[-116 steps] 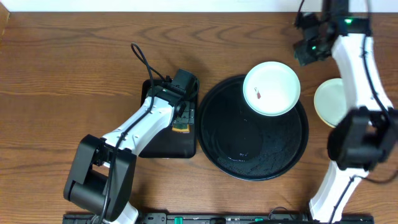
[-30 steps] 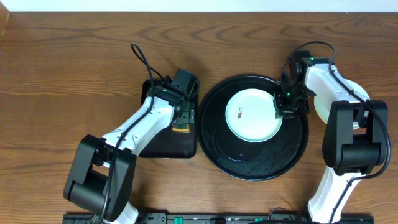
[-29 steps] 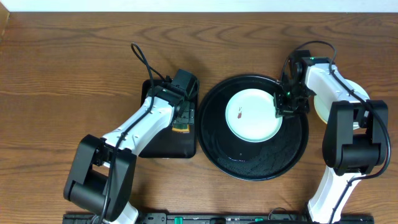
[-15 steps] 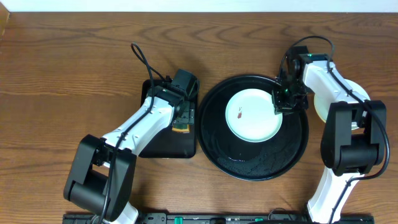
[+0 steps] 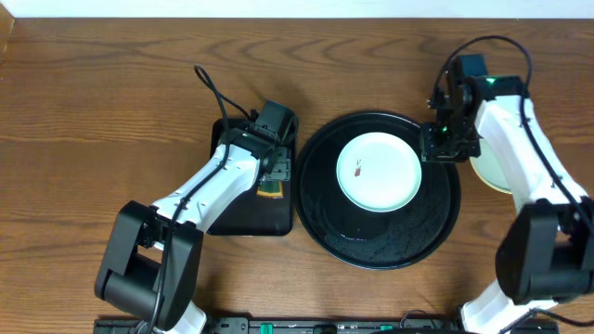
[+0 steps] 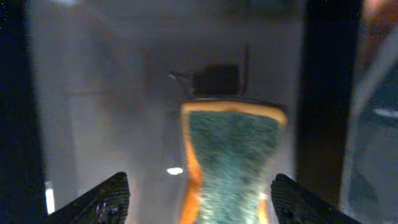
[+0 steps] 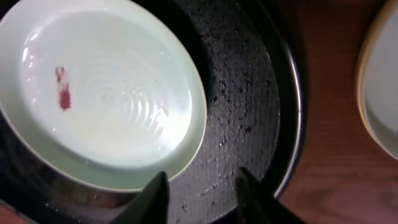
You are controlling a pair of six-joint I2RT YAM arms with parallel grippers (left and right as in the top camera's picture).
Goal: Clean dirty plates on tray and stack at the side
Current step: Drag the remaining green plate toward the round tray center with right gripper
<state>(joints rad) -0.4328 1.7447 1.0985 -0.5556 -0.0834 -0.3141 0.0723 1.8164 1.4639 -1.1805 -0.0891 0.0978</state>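
Note:
A mint-white plate [image 5: 378,173] with a small red smear lies flat in the round black tray [image 5: 390,246]. In the right wrist view the plate [image 7: 106,93] sits just left of my right gripper [image 7: 202,199]. That gripper is open over the wet tray floor [image 7: 249,118] with nothing between its fingers. Overhead, the right gripper [image 5: 438,147] hangs by the tray's right rim. A pale yellow plate [image 5: 486,172] rests on the table to the right, partly hidden by the arm. My left gripper [image 6: 202,202] is open, its fingers on either side of a green-and-orange sponge [image 6: 233,155].
The sponge [image 5: 270,190] lies in a smaller rectangular black tray [image 5: 243,218] left of the round one, under my left gripper [image 5: 272,174]. A black cable [image 5: 209,85] loops over the wooden table behind the left arm.
My right gripper has let go of the plate's right edge, opened and drawn back to the right and up. The plate stays in the tray. The left jaws have narrowed around the sponge.

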